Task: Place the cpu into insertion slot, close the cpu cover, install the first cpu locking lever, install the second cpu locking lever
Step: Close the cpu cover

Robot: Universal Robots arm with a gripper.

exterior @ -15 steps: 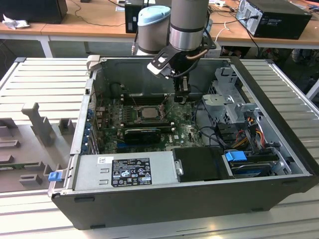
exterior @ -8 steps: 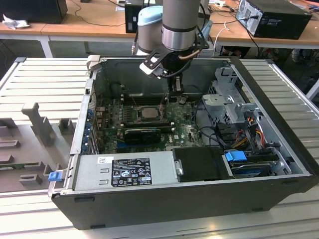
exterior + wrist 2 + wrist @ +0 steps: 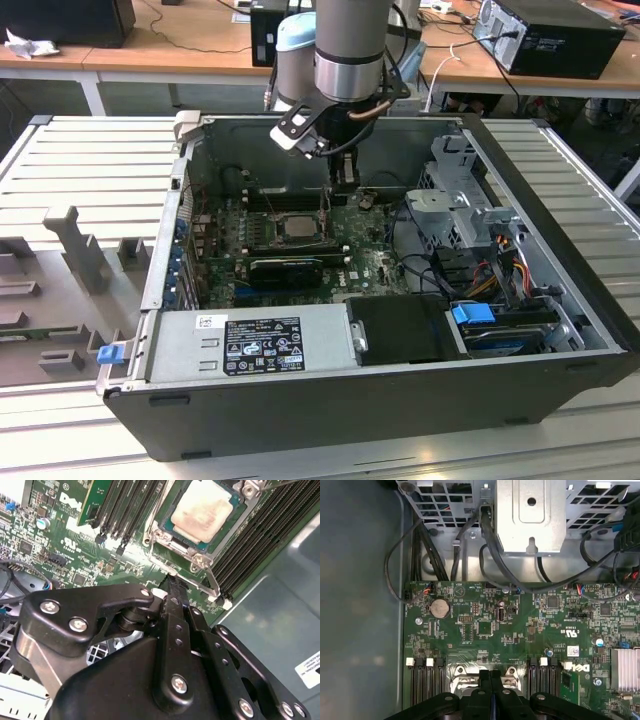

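Note:
The pale silver-beige cpu (image 3: pixel 202 509) lies in the insertion slot (image 3: pixel 290 228) on the green board. The dark metal cpu cover (image 3: pixel 161 535) stands open at the socket's end. A thin wire locking lever (image 3: pixel 214 586) slants up from the socket's corner; in the exterior view it stands as a thin rod (image 3: pixel 325 207). My gripper (image 3: pixel 172 582) is shut, its black fingers pressed together. Its tips sit just off the socket's edge, close to the lever; I cannot tell whether they touch it. In the first wrist view the gripper (image 3: pixel 490 676) is over the socket's end.
Long black memory slots (image 3: pixel 125 510) flank the socket. A metal drive cage (image 3: pixel 530 515) with black cables (image 3: pixel 490 545) stands beyond the board. The power supply (image 3: pixel 250 345) fills the case's near side. The case walls (image 3: pixel 540 200) enclose the working space.

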